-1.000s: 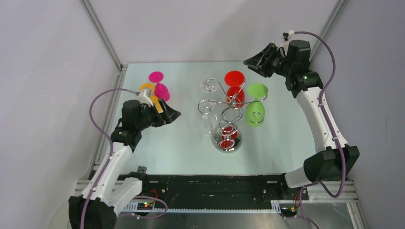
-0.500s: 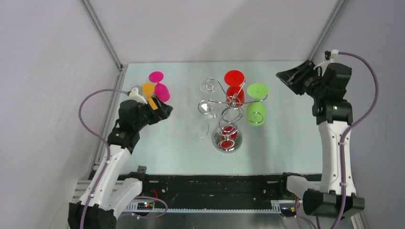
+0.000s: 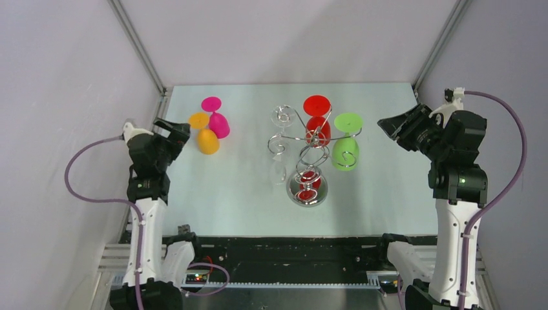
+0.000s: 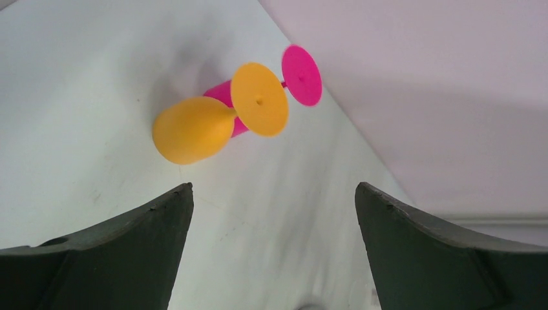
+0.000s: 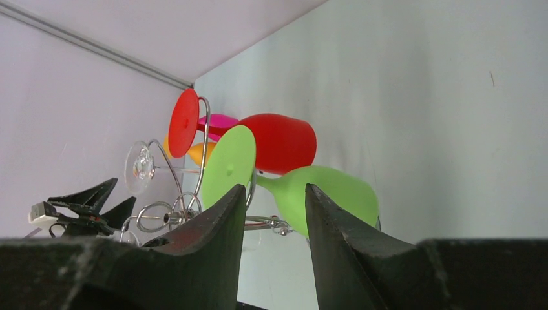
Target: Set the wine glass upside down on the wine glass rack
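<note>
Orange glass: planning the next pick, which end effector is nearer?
Left. The left end effector sits just beside the orange glass; the right end effector is beyond the rack.

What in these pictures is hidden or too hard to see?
Left wrist view: pink glass, bowl mostly behind the orange glass.
Right wrist view: wine glass rack, base hidden behind the right end effector.
Top view: clear glass, transparent, outline barely visible.
</note>
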You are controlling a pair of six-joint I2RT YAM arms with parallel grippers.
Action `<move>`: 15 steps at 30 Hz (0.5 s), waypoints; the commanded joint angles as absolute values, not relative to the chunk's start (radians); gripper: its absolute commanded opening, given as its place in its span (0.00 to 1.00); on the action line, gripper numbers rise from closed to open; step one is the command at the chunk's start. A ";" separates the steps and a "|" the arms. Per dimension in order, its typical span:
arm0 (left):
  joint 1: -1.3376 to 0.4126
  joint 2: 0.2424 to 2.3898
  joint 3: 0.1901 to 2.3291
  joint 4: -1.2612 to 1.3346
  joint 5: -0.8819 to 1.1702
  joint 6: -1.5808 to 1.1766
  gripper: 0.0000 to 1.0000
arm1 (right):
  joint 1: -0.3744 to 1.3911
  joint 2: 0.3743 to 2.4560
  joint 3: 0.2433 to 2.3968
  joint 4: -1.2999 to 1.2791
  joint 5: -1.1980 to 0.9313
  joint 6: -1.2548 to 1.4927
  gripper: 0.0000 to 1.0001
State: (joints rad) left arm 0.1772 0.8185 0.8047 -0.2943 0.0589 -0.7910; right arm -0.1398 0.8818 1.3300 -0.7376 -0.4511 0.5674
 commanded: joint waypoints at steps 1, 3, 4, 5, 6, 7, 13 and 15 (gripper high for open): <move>0.247 0.835 0.761 -0.168 0.112 -0.917 0.99 | -0.146 0.867 1.327 -0.752 -0.476 0.543 0.44; 0.262 0.858 0.728 -0.099 0.146 -0.957 0.97 | -0.147 0.858 1.327 -0.756 -0.479 0.542 0.44; 0.269 0.875 0.701 -0.042 0.159 -0.987 0.94 | -0.147 0.850 1.327 -0.757 -0.479 0.541 0.44; 0.270 0.886 0.688 -0.009 0.162 -1.002 0.93 | -0.147 0.846 1.327 -0.761 -0.480 0.538 0.44; 0.273 0.913 0.666 0.048 0.167 -1.028 0.90 | -0.148 0.839 1.327 -0.763 -0.480 0.538 0.44; 0.272 0.944 0.660 0.067 0.169 -1.038 0.90 | -0.148 0.834 1.324 -0.765 -0.480 0.536 0.44; 0.272 1.069 0.656 0.178 0.203 -1.074 0.86 | -0.159 0.804 1.322 -0.768 -0.486 0.529 0.45; 0.273 1.097 0.654 0.196 0.198 -1.067 0.86 | -0.161 0.800 1.322 -0.775 -0.486 0.528 0.45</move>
State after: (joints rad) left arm 0.2646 1.0679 0.6472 0.0658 0.1768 -1.0409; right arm -0.1524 0.8165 1.3224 -0.7746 -0.4641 0.5476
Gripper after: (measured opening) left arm 0.862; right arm 0.448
